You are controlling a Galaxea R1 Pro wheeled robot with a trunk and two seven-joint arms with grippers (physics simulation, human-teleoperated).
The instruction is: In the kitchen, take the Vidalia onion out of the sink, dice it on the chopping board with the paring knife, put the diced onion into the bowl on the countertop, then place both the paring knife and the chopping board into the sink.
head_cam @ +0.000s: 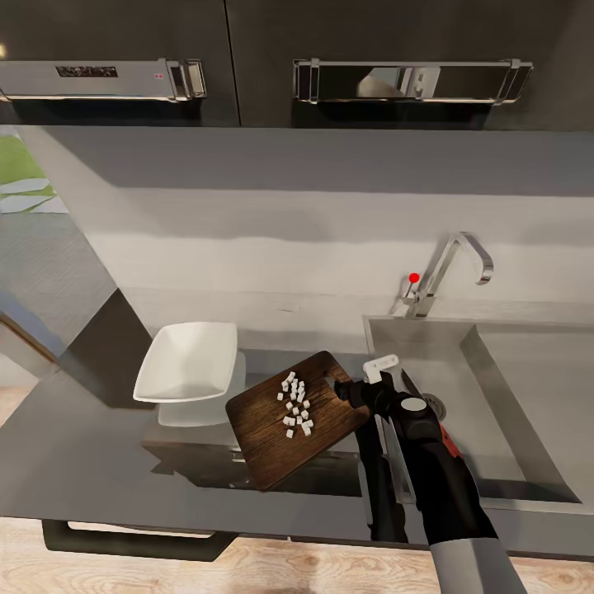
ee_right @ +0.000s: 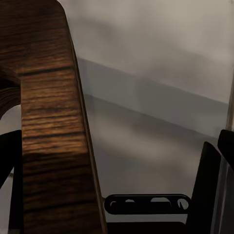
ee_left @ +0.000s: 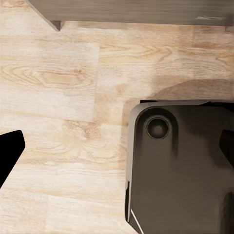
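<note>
The dark wooden chopping board [head_cam: 272, 437] lies on the grey countertop [head_cam: 99, 462]. Several white diced onion cubes [head_cam: 295, 406] lie on its middle. My right gripper [head_cam: 351, 392] is open around the board's edge nearest the sink; the board's edge [ee_right: 53, 126] fills only the left part of the space between the dark fingers [ee_right: 210, 185] in the right wrist view. The white squarish bowl [head_cam: 188, 360] stands just left of the board. A small red piece [head_cam: 448, 441] shows beside my forearm at the basin's rim; whether it is the knife I cannot tell. My left gripper [ee_left: 117, 151] is open over the floor.
The steel sink [head_cam: 503, 412] with its drain [head_cam: 433, 404] lies right of the board, the chrome tap [head_cam: 450, 268] with a red-tipped lever behind it. Dark wall cabinets [head_cam: 247, 58] hang above. The left wrist view looks down on wood floor [ee_left: 58, 97] and the robot's dark base [ee_left: 180, 175].
</note>
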